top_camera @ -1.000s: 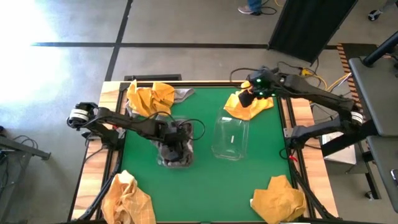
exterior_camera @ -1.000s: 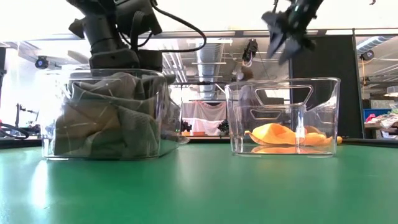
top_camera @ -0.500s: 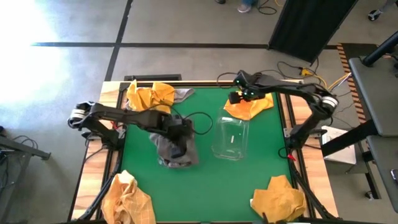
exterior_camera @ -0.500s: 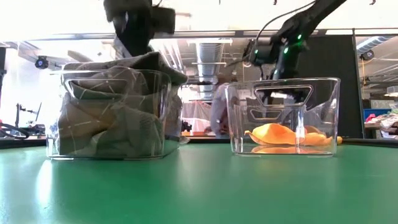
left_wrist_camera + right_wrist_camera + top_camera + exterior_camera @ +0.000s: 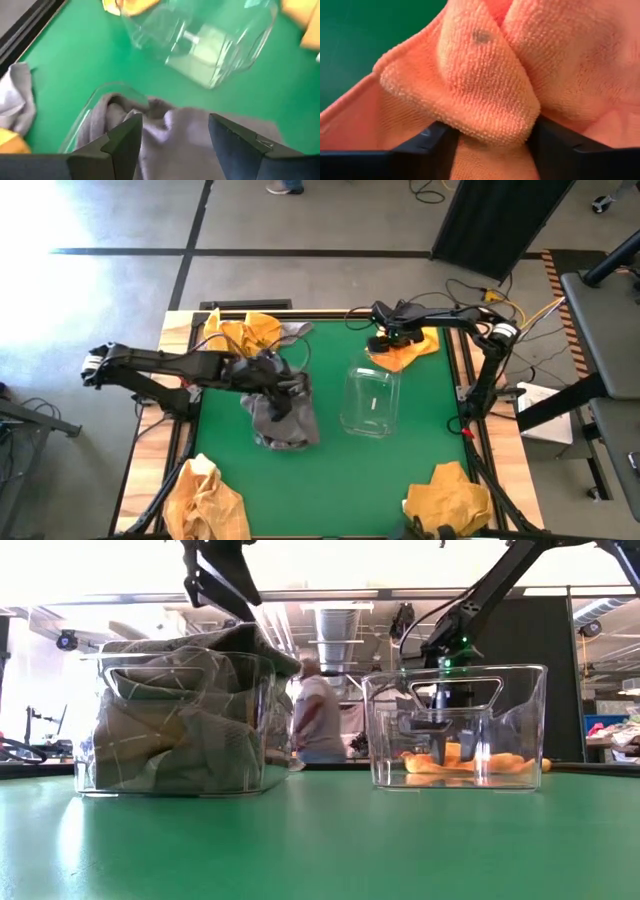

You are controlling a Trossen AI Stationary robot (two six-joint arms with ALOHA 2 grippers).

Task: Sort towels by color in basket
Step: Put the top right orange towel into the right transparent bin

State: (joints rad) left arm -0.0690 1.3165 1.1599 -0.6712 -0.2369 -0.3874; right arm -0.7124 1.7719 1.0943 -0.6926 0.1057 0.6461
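Towels: grey load now in its bin, right arm down on a mustard one

Towels of the grey kind (image 5: 282, 412) now fill the clear bin (image 5: 175, 722) at about 9 o'clock from table centre, heaped above the rim with one fold draped over the wall. A second ago the left gripper (image 5: 172, 137) was pressed down into that heap; it has since lifted clear and hangs above the bin with its fingers (image 5: 122, 142) spread and nothing between them. That reads as a finished drop.

The right gripper (image 5: 388, 340) has meanwhile come down from above the table to the mustard-yellow towel (image 5: 485, 85) lying at 1 o'clock, just behind the second clear bin (image 5: 371, 402). In the right wrist view a ridge of cloth bulges up between the 2 dark fingers (image 5: 427, 145), so the jaws look closed on a fold of it, low at the table surface. My judgement: this is the start of a pick, with the empty bin beside it as the likely target.

3 more mustard towels wait: a crumpled pile (image 5: 240, 335) at 11 o'clock with a scrap of grey cloth (image 5: 293, 332) touching it, 1 at 7 o'clock (image 5: 205, 500), and 1 at 5 o'clock (image 5: 450, 500). All are soft, looped terry, loosely bunched, likely to trail and snag on a bin rim.
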